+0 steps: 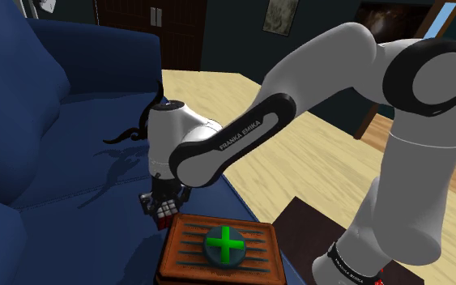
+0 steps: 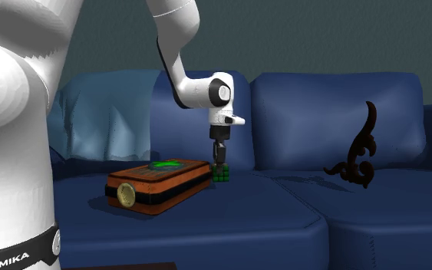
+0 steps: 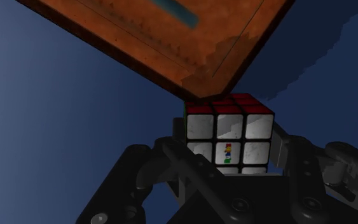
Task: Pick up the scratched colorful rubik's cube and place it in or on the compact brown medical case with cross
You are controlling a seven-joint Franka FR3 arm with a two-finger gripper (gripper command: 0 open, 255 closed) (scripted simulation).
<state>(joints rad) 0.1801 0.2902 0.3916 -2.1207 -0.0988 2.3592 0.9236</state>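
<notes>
The rubik's cube [image 3: 228, 133], white-faced with a red side and scuffed stickers, rests on the blue sofa seat just off a corner of the brown case [image 3: 171, 38]. My gripper [image 3: 228, 149] comes straight down on it, and its black fingers [image 3: 179, 137] press against the cube's two sides. In the shoulder view the cube [image 1: 163, 208] peeks out under the gripper [image 1: 166, 198], right behind the case [image 1: 187, 257] with its green cross [image 1: 225, 244]. In the second exterior view the cube [image 2: 222, 173] sits at the case's [image 2: 160, 184] right end, below the gripper [image 2: 220, 162].
A dark curly ornament [image 2: 357, 157] stands on the sofa's seat, well away from the gripper. The sofa seat edge [image 1: 250, 206] drops to a wooden floor [image 1: 315, 162]. My stand [image 1: 315, 235] is beside the sofa.
</notes>
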